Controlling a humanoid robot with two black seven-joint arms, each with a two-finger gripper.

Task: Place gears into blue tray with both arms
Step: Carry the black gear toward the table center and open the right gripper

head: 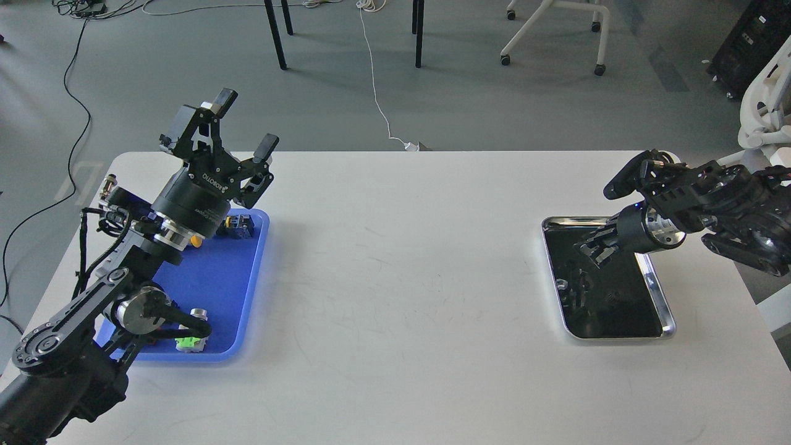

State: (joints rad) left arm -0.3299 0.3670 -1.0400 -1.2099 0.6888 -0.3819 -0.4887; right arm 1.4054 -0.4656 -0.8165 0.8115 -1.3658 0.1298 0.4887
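Observation:
The blue tray (216, 278) lies at the table's left, partly under my left arm. My left gripper (245, 127) is raised above the tray's far end, open, with nothing between its fingers. On the right, my right gripper (591, 250) hangs over the far part of the shiny metal-rimmed dark tray (659, 298), pointing down and left. It is small and dark, so I cannot tell its fingers apart or whether it holds anything. The gears cannot be told from the dark reflections in that tray.
Push-button switches lie in the blue tray: a dark one with yellow (240, 225) at the far end and a green one (188, 343) at the near end. White table (401, 278) spans between both trays. Chairs and cables stand on the floor beyond.

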